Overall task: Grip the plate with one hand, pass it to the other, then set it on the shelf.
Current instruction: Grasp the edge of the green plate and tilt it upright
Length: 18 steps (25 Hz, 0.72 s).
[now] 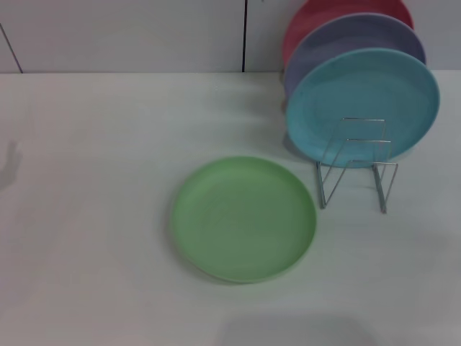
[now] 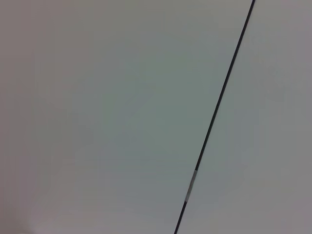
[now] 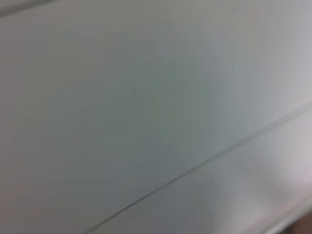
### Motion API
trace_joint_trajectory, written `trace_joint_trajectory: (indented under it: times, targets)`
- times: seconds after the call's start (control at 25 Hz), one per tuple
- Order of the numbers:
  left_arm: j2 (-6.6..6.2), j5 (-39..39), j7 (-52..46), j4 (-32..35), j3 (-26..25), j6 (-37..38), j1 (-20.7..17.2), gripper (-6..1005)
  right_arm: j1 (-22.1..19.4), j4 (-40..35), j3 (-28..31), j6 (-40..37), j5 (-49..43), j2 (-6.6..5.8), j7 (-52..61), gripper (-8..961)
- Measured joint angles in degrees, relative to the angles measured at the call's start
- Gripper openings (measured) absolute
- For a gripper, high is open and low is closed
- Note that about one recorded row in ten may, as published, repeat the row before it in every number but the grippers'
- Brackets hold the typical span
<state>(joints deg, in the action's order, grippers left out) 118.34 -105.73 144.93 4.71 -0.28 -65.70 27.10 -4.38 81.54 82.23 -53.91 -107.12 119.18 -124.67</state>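
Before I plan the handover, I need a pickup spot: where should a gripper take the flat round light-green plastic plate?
Grip the round light-green plastic plate at its low raised rim, probably on the left edge. It lies flat on the white table, so only the rim gives fingers purchase, and the thin silver wire rack with standing plates crowds its right side. Neither gripper is in view.

- 4 plates: 1 light-green plate (image 1: pixel 243 218), 1 light-blue plate (image 1: pixel 362 105), 1 lavender plate (image 1: pixel 346 37), 1 red plate (image 1: pixel 324 16)
- 1 wire shelf (image 1: pixel 356 171)
- 1 table (image 1: pixel 94 216)
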Motion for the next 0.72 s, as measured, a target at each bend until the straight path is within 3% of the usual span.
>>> trace_joint_trajectory:
  times: [0.12,0.28,0.56,0.72]
  targets:
    - [-0.01,0.0,0.0,0.0,0.0,0.0,0.1,768,-0.3,-3.5,-1.0,-8.8,-9.8,-0.07,20.1,713]
    - [-0.01,0.0,0.0,-0.2,-0.1,0.5,0.2,768,-0.1,-9.5,-2.0,-17.8,-13.7,-0.22,45.8,713]
    - [0.09,0.0,-0.2,-0.4,-0.1,0.9,0.4,768,3.5,-29.2,-3.8,-27.7,-23.2,-0.23,95.4,713]
    - [0.12,0.0,-0.5,-1.1,0.0,0.2,0.3,769,7.0,-42.1,-3.7,-31.6,-33.4,-0.44,120.6,714]
